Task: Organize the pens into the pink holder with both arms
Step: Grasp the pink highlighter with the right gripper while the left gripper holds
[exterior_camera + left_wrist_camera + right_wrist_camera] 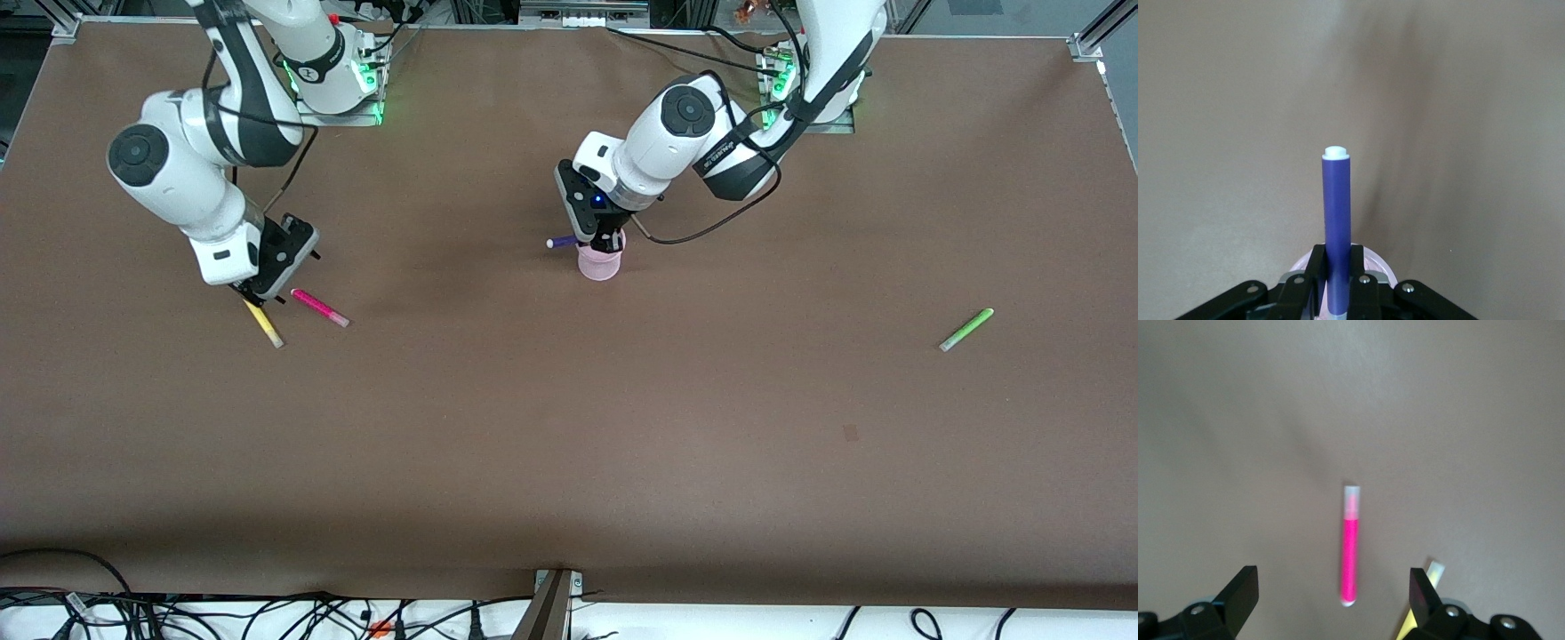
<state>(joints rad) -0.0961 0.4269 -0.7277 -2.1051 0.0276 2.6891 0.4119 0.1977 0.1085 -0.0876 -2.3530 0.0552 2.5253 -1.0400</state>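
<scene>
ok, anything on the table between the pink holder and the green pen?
Nothing: in the front view only bare brown table runs from the pink holder to the green pen. The left gripper holds the purple pen over the holder.

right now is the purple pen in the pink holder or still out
Still out. The left gripper is shut on the purple pen, holding it level over the pink holder, not down in it.

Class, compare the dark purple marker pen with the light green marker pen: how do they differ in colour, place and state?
The dark purple marker pen is clamped in the left gripper over the translucent pale-pink plastic cup; the light green marker pen lies loose on the brown table. The purple one is mid-table, the green toward the left arm's end. Both are slim with a pale end.
</scene>
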